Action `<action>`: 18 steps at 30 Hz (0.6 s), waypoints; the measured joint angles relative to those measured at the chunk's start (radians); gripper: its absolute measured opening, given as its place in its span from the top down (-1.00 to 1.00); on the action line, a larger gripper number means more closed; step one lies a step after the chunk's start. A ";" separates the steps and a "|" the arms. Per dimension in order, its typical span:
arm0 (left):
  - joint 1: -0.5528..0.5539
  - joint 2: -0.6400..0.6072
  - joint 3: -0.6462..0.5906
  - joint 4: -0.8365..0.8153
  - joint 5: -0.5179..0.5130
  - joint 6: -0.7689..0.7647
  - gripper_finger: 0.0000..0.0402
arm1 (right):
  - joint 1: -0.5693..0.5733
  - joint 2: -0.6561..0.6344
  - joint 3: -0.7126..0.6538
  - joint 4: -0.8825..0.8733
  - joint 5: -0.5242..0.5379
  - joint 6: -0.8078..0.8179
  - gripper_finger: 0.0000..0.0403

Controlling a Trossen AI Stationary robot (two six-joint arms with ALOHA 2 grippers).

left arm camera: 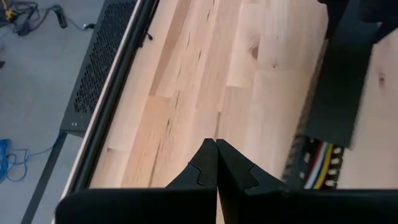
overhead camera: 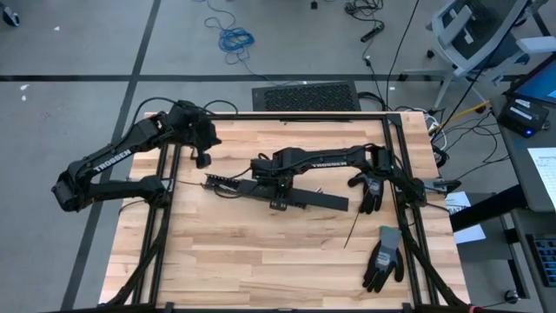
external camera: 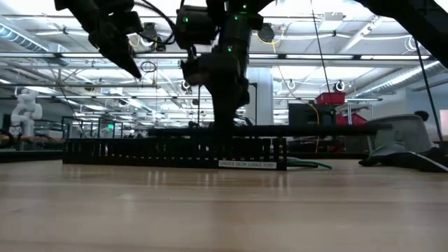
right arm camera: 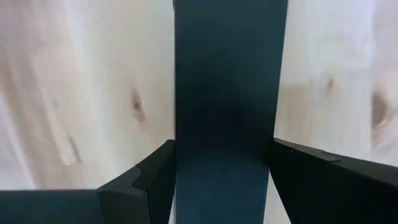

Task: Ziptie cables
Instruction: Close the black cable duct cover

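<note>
While the right hand [right arm camera: 221,168] grips the black cable tray's cover and moves it along the top of the tray, the left hand [left arm camera: 216,163] waits closed and empty.

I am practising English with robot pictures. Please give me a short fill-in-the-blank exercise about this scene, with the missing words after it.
1. The right gripper has its fingers on both sides of the cable tray's flat ____ cover.
2. The left gripper is ____ and holds nothing above the wooden table.
3. Two dark ____ lie on the table's right part.
4. Coloured cables lie ____ the tray, in the left wrist view.

Missing words: black; shut; gloves; inside
</note>
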 joint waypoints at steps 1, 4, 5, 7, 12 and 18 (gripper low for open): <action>0.000 0.000 0.000 0.005 0.000 0.000 1.00 | -0.001 -0.001 0.009 -0.001 -0.002 0.000 0.02; 0.000 0.000 0.000 0.008 0.000 0.000 1.00 | -0.001 -0.002 0.024 -0.052 -0.013 0.009 0.02; 0.000 0.000 0.000 0.008 0.000 0.000 1.00 | -0.001 -0.002 0.029 -0.061 -0.023 0.017 0.02; 0.000 0.000 0.000 0.007 0.000 0.000 1.00 | -0.001 -0.003 0.034 -0.077 -0.026 0.022 0.02; 0.000 0.000 0.000 0.007 0.000 0.008 1.00 | 0.007 -0.003 0.033 -0.090 -0.026 0.017 0.02; 0.000 0.000 0.000 0.007 0.000 0.008 1.00 | 0.008 0.012 0.034 -0.071 -0.021 0.036 0.02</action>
